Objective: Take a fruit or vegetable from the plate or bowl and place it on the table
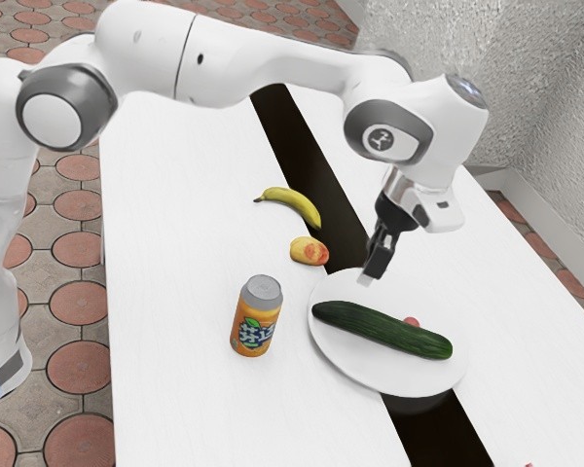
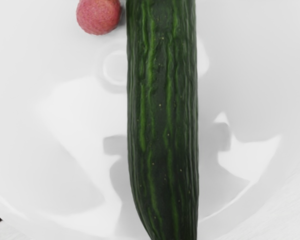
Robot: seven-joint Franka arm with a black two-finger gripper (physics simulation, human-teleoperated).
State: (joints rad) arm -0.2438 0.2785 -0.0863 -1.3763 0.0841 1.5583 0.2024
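While the arm (image 1: 263, 53) reaches over the table: it comes in from the exterior view's left, elbow bent high, hand angled downward.
Gripper (image 1: 369, 273): black, above the plate (image 1: 346, 358), with a visible gap between its tip and the cucumber (image 1: 384, 332).
Finger state: cannot be read from these 2 pictures, so neither apart nor together is recorded.
Cucumber: 1, dark green, lying on the plate. In the wrist view it runs lengthwise under the hand, skin ridged with lighter green streaks.
Pink fruit (image 2: 98, 15): 1, small and round, rough-skinned, also on the plate, just beside the cucumber. The cucumber partly hides it in the exterior view.
Plate: 1, white, round and glossy, standing on the table. Pale and grey reflections show on its surface in the wrist view.
Table (image 1: 175, 292): white top, crossed by 1 black stripe (image 1: 302, 146) that passes beneath the plate.
Banana (image 1: 294, 202): 1, yellow and curved, on the table, beyond the yellow fruit from the plate.
Yellow fruit (image 1: 309, 251): 1, marked with red, on the table between banana and plate, near both.
Can (image 1: 256, 319): 1, orange with a grey top, upright on the table, to the exterior view's left of the plate and apart from it.
Floor (image 1: 78, 263): reddish tiles with grey between them.
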